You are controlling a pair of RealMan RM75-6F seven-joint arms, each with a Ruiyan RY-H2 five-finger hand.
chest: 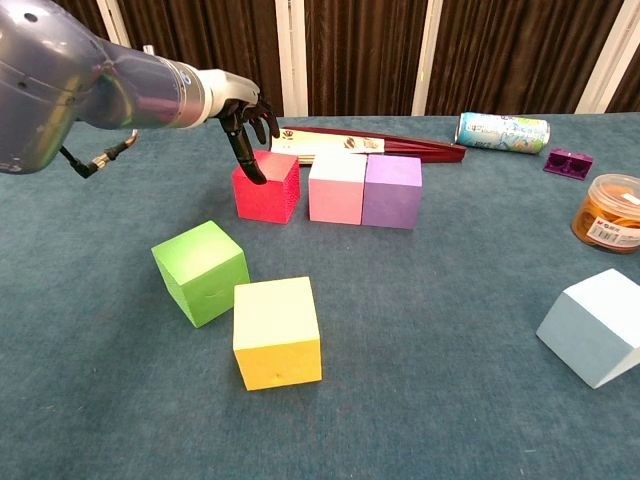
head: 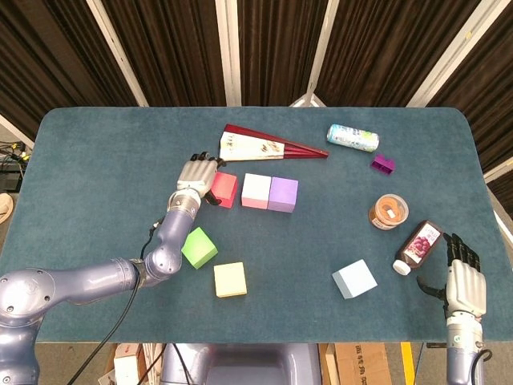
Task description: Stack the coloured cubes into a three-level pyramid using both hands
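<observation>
A red cube [head: 224, 189] [chest: 267, 187], a pink cube [head: 256, 191] [chest: 337, 188] and a purple cube [head: 282, 194] [chest: 391, 191] stand in a row; a small gap separates red from pink. My left hand [head: 196, 172] [chest: 245, 120] hovers over the red cube's left side with fingers spread, one fingertip touching its top left edge. A green cube [head: 199, 247] [chest: 200, 272] and a yellow cube [head: 230, 279] [chest: 276, 331] lie nearer the front. The light blue cube [head: 354, 278] [chest: 595, 326] sits at front right. My right hand [head: 465, 281] rests open at the right front corner.
A folded red fan [head: 264, 147] lies behind the row. A can [head: 352, 137] on its side, a small purple block [head: 383, 164], an orange-filled jar [head: 389, 212] and a brown bottle [head: 418, 246] occupy the right side of the table [head: 104, 160].
</observation>
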